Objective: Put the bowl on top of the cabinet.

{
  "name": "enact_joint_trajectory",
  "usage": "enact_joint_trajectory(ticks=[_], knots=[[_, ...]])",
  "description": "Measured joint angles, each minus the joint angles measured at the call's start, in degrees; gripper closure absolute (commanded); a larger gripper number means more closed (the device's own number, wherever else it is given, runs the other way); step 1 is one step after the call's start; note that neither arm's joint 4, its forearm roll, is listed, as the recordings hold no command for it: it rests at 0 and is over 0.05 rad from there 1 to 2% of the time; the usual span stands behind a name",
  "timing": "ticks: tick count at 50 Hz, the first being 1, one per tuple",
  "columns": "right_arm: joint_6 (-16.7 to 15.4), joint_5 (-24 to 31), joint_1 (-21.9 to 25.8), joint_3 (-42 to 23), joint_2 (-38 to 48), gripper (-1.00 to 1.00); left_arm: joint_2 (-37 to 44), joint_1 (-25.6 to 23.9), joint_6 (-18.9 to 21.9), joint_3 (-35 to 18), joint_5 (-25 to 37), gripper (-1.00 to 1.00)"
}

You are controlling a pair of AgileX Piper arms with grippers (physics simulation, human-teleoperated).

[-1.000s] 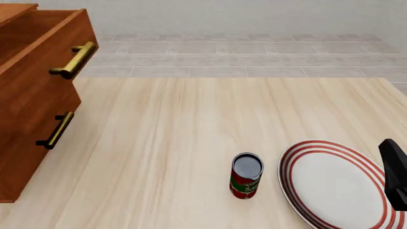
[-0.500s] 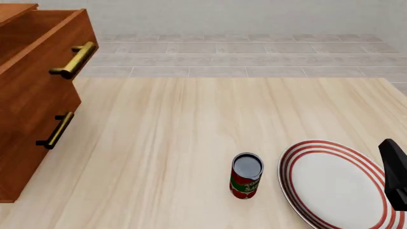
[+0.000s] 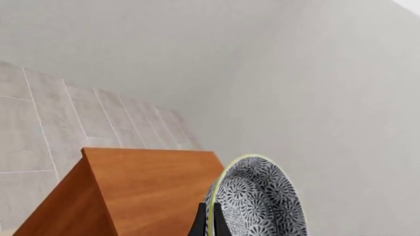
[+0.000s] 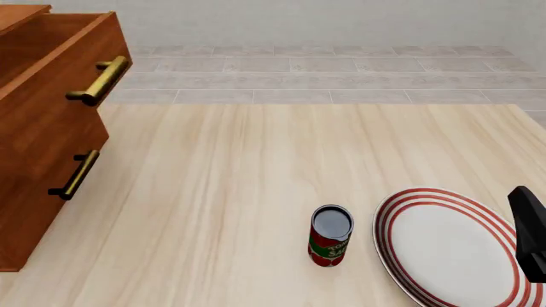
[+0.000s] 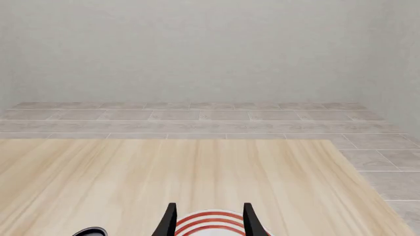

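Left tool: (image 3: pixel 208 227) pinched onto the rim of the bowl (image 3: pixel 259 201), fingertips just poking up at the bottom edge of the left wrist picture; absent from the front picture altogether.
Bowl: held tipped on edge, patterned side showing, lower centre of the wrist picture, raised above the cabinet (image 3: pixel 147 189).
Cabinet: its flat top ran lower left in the wrist picture; in the front picture it filled the left edge (image 4: pixel 38 160), brass handles (image 4: pixel 101 80) facing the counter (image 4: pixel 239 192).
Right tool: (image 5: pixel 207 219) fingers parked narrowly apart and empty, low in its own picture over the striped plate (image 5: pixel 213 223); a dark sliver at the front picture's right edge.
Bystanders: soup can (image 4: pixel 330 244) lower centre, plate just beside it.
Step in hand: carry finished, placing about to begin, I'd say.
Next move calls for: levelling the bowl, lowering it onto the top well inside the edge, then letting go.
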Motion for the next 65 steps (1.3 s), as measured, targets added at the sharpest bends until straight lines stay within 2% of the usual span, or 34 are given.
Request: enact_joint_trajectory(ticks=[47, 48, 65], knots=[[0.0, 0.0, 0.0, 0.0, 0.0, -1.0, 4.95, 1.01, 6.05, -0.51, -2.35, 1.0], [0.0, 0.0, 0.0, 0.0, 0.0, -1.0, 4.89, 0.91, 6.39, -0.48, -2.45, -1.0], [0.0, 0.0, 0.0, 0.0, 0.0, -1.0, -1.56, -0.63, 7.92, 1.83, -3.71, -1.0]])
